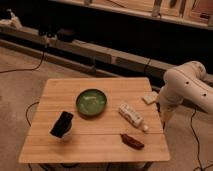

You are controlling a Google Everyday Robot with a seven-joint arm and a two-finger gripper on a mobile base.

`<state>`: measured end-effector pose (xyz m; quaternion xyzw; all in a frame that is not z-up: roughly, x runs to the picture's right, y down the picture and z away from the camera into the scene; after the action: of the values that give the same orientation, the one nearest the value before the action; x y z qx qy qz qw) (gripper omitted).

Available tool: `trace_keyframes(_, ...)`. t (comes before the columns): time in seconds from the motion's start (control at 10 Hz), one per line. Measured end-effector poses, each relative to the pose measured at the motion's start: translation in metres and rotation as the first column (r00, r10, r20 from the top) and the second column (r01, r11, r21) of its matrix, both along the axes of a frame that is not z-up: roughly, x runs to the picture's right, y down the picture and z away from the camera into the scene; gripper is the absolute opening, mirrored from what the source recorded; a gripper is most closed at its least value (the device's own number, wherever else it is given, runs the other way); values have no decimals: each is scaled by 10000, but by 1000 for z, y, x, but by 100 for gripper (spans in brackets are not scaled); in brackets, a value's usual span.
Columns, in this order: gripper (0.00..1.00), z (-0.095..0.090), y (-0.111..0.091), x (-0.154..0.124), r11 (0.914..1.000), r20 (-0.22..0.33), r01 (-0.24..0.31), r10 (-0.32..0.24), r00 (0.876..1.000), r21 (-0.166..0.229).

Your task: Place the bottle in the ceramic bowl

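The white bottle point(131, 115) lies on its side on the wooden table point(90, 145), right of centre, with its small cap toward the front right. The green ceramic bowl point(91, 102) sits at the table's middle, just left of the bottle and apart from it; nothing is in it. My white arm point(186, 85) reaches in from the right. My gripper point(164, 119) hangs down beside the table's right edge, right of the bottle and not touching it.
A dark reddish-brown oblong object point(132, 141) lies near the front edge, below the bottle. A black object point(62, 124) sits at the front left. A small white flat item point(149, 98) lies at the right edge near my arm. Dark shelving runs behind the table.
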<state>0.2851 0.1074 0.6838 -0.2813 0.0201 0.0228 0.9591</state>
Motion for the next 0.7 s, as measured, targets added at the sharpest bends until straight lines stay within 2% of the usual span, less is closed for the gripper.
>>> trace_keyframes(0.6,65,1,-1,0,10000,27,-53,53,10000,49)
trace_keyframes(0.7,65,6,-8,-5,9986,157,-433,429,9990,292)
